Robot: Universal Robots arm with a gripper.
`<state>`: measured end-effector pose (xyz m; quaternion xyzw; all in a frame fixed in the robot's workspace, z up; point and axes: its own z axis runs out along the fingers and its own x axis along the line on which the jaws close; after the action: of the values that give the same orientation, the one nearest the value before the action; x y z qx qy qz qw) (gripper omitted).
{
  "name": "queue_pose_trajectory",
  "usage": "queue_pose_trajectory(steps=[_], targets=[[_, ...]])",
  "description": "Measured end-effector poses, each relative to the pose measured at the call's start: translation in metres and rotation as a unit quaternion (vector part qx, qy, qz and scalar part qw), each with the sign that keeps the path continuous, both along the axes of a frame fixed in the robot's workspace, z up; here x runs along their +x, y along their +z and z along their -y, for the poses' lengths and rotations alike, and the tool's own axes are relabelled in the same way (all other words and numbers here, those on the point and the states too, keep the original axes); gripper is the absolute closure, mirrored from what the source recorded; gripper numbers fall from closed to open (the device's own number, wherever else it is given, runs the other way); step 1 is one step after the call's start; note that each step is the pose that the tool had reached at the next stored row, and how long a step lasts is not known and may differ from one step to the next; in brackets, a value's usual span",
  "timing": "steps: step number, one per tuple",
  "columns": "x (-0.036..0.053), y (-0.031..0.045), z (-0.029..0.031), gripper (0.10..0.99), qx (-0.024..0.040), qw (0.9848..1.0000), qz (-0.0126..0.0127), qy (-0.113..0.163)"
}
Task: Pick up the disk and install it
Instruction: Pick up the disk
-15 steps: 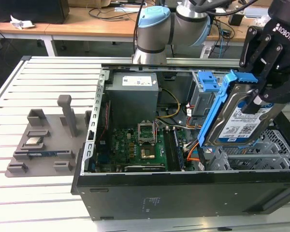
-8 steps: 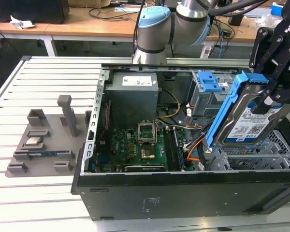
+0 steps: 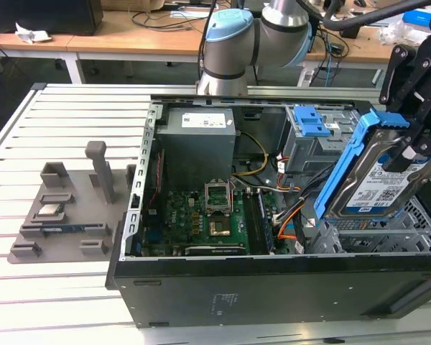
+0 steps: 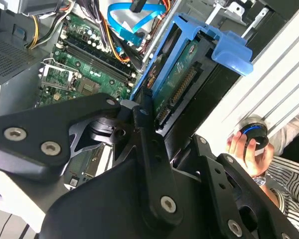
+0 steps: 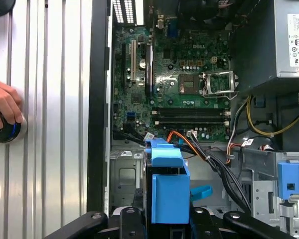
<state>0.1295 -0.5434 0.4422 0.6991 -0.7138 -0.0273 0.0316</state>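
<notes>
The disk (image 3: 377, 180), a silver drive with a white-and-blue label in a blue carrier bracket, hangs tilted over the open computer case (image 3: 273, 287), on the exterior view's right. My black gripper (image 3: 414, 144) is shut on its upper end. In the second wrist view the disk (image 4: 182, 82) runs away from the gripper (image 4: 157, 122), connector edge showing, with the motherboard beyond. The first wrist view shows the carrier's blue end (image 5: 169, 191) held in the gripper (image 5: 167, 221) above the case's drive bay area.
Inside the case lie the motherboard (image 3: 208, 212), the grey power supply (image 3: 197, 140), orange and black cables (image 3: 291, 215) and a drive cage with a blue carrier (image 3: 312, 122). A grey fixture (image 3: 65, 215) sits at the exterior view's left. A person's hand (image 5: 4, 107) rests on a round device beside the case.
</notes>
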Motion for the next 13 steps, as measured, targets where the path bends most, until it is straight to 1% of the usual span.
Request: queue_pose_trajectory(steps=[2,5,8,13], targets=[[0.0033,-0.0009,0.0000,0.725,0.0002,1.0000,-0.0001,0.000],[0.0120,-0.0016,0.0000,0.725,0.0001,1.0000,-0.0001,0.000],[0.0283,-0.0020,0.0000,0.725,0.0000,1.0000,-0.0003,0.000],[0.0292,-0.0020,0.0000,0.725,0.0001,1.0000,-0.0003,0.000]])
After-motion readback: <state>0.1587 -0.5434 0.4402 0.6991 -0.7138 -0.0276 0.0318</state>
